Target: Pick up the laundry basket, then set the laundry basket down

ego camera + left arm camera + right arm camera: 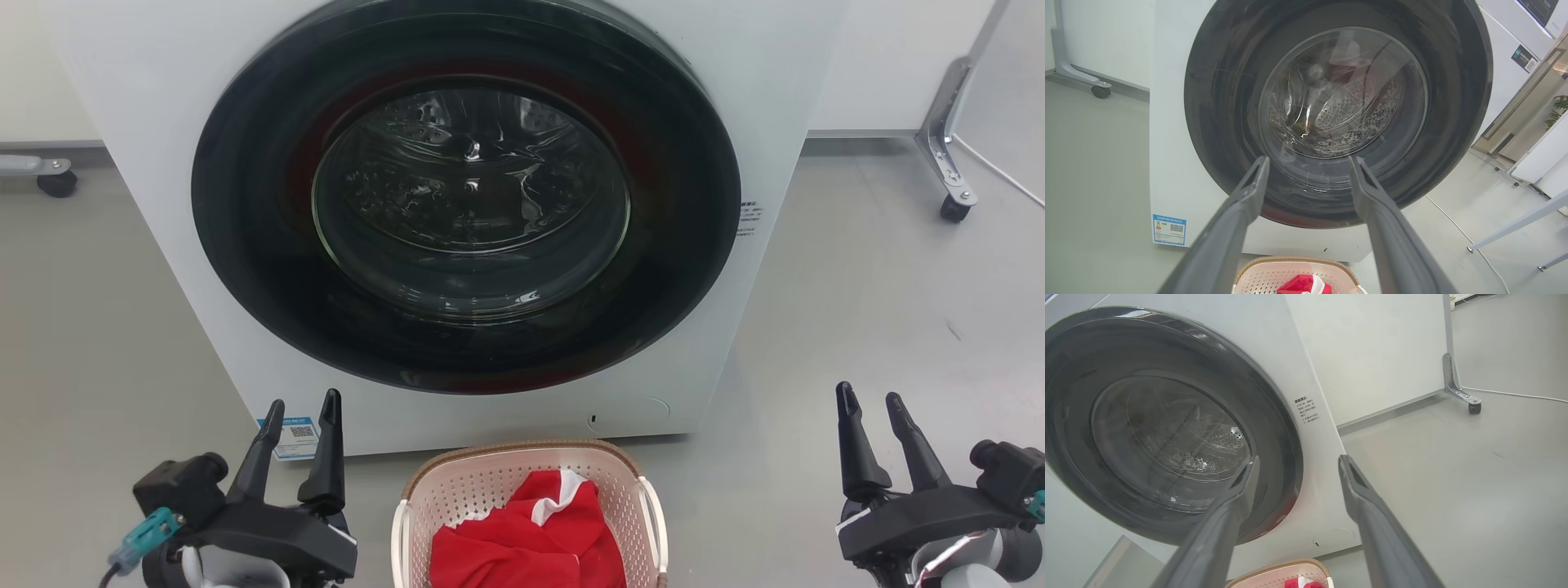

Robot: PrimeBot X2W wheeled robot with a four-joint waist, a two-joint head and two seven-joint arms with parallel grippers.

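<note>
Cream-white laundry basket (457, 490) stands upright, mouth upward; its long axis unclear.

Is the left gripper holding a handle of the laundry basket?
No, the left gripper is open and stands to the left of the laundry basket, apart from its handles.

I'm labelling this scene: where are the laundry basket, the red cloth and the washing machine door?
laundry basket (522, 446): head view, brown rim at the far side.
red cloth (531, 543): head view, middle of the fabric.
washing machine door (469, 200): head view, centre of the glass.
</note>
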